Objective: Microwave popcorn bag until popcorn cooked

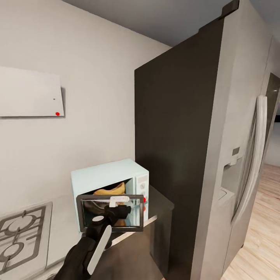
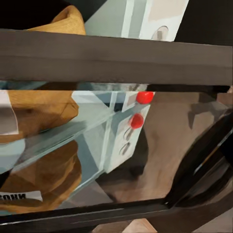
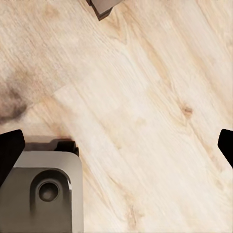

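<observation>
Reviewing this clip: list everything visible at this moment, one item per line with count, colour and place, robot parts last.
microwave: one, pale mint-white, on the countertop beside the fridge, door hanging partly open
popcorn bag: one, tan-brown, inside the microwave
countertop: one, grey, under the microwave
gas hob: one, steel with dark grates, left of the microwave
fridge: one, silver with a dark side, right of the microwave
hood: one, white, on the wall above the hob
floor: pale wood
left gripper: black, at the microwave door
right gripper: black fingertips spread apart, above the floor
</observation>
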Tool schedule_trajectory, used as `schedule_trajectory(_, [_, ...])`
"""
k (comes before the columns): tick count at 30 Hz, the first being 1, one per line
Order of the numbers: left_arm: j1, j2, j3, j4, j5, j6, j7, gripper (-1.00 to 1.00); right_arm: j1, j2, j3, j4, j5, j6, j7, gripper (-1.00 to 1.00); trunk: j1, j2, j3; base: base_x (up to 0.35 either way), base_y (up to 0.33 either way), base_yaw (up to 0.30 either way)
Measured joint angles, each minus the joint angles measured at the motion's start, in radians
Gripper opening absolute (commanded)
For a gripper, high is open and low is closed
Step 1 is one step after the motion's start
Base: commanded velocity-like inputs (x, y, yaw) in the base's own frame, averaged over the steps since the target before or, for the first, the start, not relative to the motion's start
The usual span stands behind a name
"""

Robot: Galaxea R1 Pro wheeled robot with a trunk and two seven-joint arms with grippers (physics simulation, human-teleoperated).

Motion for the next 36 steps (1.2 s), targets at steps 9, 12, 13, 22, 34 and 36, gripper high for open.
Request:
schedule_trajectory(9, [0.000, -0.019, -0.003, 0.009, -0.008, -0.003, 0.012, 1.00, 0.000, 0.006, 0.001, 0.000, 0.000, 0.001, -0.011, 1.00, -0.001, 0.000, 0.000, 0.158, 0.000, 0.000])
schedule_trajectory(12, [0.000, -0.020, -0.003, 0.017, -0.008, -0.003, 0.012, 1.00, 0.000, 0.006, 0.001, 0.000, 0.000, 0.001, -0.011, 1.00, -0.001, 0.000, 0.000, 0.314, 0.000, 0.000])
schedule_trajectory(13, [0.000, -0.020, -0.003, 0.020, -0.010, -0.003, 0.012, 1.00, 0.000, 0.006, 0.001, 0.000, 0.000, 0.001, -0.011, 1.00, -0.001, 0.000, 0.000, 0.314, 0.000, 0.000])
schedule_trajectory(22, [-0.001, -0.019, -0.002, 0.025, -0.010, -0.003, 0.012, 1.00, 0.000, 0.003, 0.000, 0.000, 0.000, 0.001, -0.011, 1.00, 0.000, 0.000, 0.000, 0.236, 0.000, 0.000])
schedule_trajectory(34, [0.002, -0.019, -0.039, 0.025, 0.005, -0.006, 0.006, 1.00, 0.000, -0.002, 0.000, 0.000, 0.000, 0.001, -0.011, 1.00, -0.001, -0.001, 0.000, 0.130, -0.013, 0.000])
schedule_trajectory(36, [0.002, -0.019, -0.037, 0.024, 0.013, -0.007, 0.008, 1.00, 0.000, -0.002, 0.000, 0.000, 0.000, 0.001, -0.011, 1.00, 0.000, 0.000, 0.000, -0.106, -0.002, 0.000])
